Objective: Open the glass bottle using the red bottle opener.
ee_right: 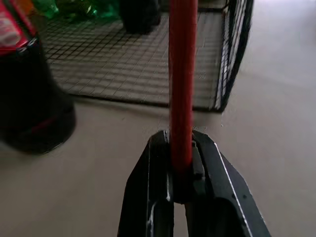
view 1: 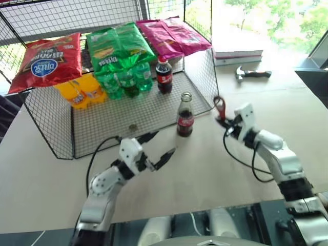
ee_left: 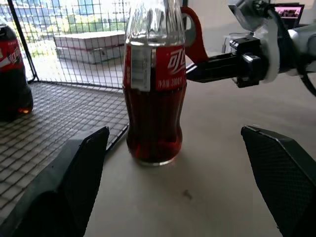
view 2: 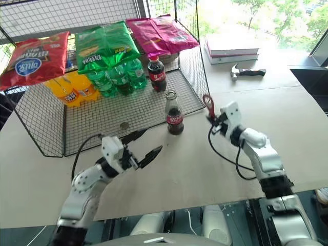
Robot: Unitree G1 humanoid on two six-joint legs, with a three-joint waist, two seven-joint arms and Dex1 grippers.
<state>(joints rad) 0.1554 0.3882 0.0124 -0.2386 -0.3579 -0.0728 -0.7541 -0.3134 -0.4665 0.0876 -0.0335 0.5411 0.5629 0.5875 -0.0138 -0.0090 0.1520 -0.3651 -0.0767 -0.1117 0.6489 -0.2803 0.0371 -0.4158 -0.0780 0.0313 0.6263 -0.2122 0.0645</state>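
Black fingers of the right gripper (view 1: 221, 121) are clamped on the handle of the red bottle opener (view 1: 220, 107), which stands upright above them with its ring-shaped head on top; the right wrist view shows the red handle (ee_right: 181, 84) pinched between the two closed fingers. The opener is held in the air just to the right of the glass bottle (view 1: 185, 115), apart from it and about level with its upper half. The bottle stands upright on the pale table (view 1: 205, 169), right at the front edge of the wire-mesh rack (view 1: 92, 123), with dark liquid, a red label band and a clear neck whose top appears uncapped. A small round cap (view 1: 132, 127) lies on the rack's mesh floor to the left of the bottle.

The left gripper (view 1: 156, 147) hangs over the table in front of the bottle and to its left, its two fingers spread wide with nothing between them; in the left wrist view the bottle (ee_left: 154, 98) stands beyond the parted fingers (ee_left: 74, 173), untouched.

Inside the rack stand a red-capped plastic cola bottle (view 1: 164, 75), green bottles (view 1: 125, 79) and orange bottles (view 1: 79, 91), with snack bags in red (view 1: 47, 60), green (view 1: 119, 45) and pink (view 1: 171, 36) above them. Farther off on the table lie a hammer (view 1: 252, 73) and a stack of books (view 1: 238, 54).
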